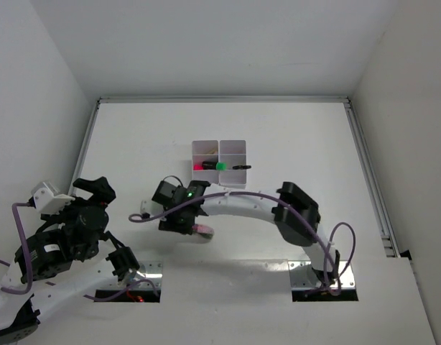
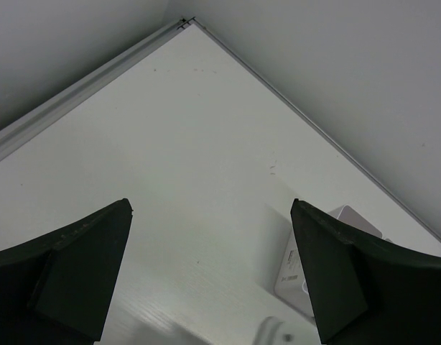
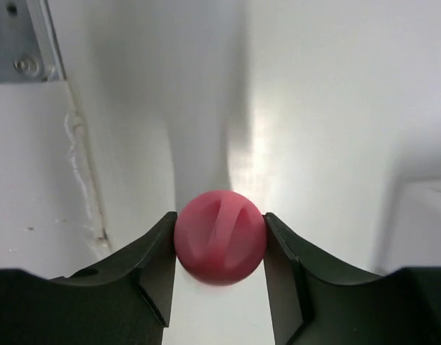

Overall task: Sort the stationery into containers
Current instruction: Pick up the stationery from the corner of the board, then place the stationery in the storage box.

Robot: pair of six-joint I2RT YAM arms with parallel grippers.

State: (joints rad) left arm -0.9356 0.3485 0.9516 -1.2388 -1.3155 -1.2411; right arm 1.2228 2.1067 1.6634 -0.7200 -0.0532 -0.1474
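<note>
Pink eraser bit point(image 1: 204, 231) is the item in hand.

Top view: right claw point(image 1: 199, 227) holds it above the bench point(image 1: 134, 136), to the near left of the white tray point(image 1: 233, 146) and apart from it. Tray already has black highlighters point(image 1: 235, 167) lying across its middle row, pink and green ends showing. Left arm point(image 1: 70, 237) is folded at the near left, not involved.

Left wrist view: left claw point(image 2: 210, 237) is spread wide with nothing between the fingers, facing the bench's far corner. White box edge point(image 2: 289, 277) at lower right, can't say what it is.

Right wrist view: both fingers point(image 3: 152, 273) touch the sides of the rounded pink bit, claw roughly half closed on it. Already lifted.

Step as I read it: carrying the eraser. Still needs a firm pinch, since the round shape could squirt out. Then carry far-right to the tray, drop into a free compartment clear of the highlighters.
</note>
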